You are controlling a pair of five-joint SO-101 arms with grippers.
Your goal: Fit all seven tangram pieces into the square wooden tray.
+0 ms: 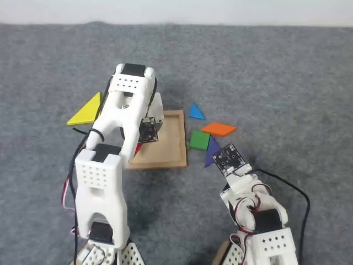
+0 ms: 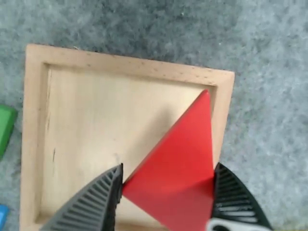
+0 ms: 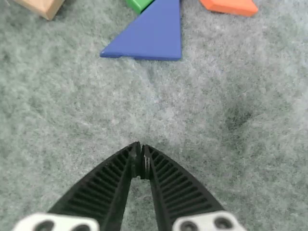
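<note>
- Tangram pieces in sight: six, each a different colour.
- Yellow triangle (image 1: 87, 110) lies on the grey mat (image 1: 276, 72), left of the wooden tray (image 1: 165, 148).
- Left gripper (image 2: 168, 175) pinches the red triangle (image 2: 185, 144) over the wooden tray, one corner at its rim.
- Just right of the tray: light blue triangle (image 1: 196, 112), green square (image 1: 199, 139), orange parallelogram (image 1: 218, 129), dark blue triangle (image 3: 154, 36).
- Right gripper (image 3: 140, 154), fingers pressed together, sits near the dark blue triangle.

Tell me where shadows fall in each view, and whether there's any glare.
High view: even, diffuse light, no glare. Left wrist view: the red triangle, in the left gripper, casts a soft shadow on the tray floor. Right wrist view: flat light on the carpet, no glare.
</note>
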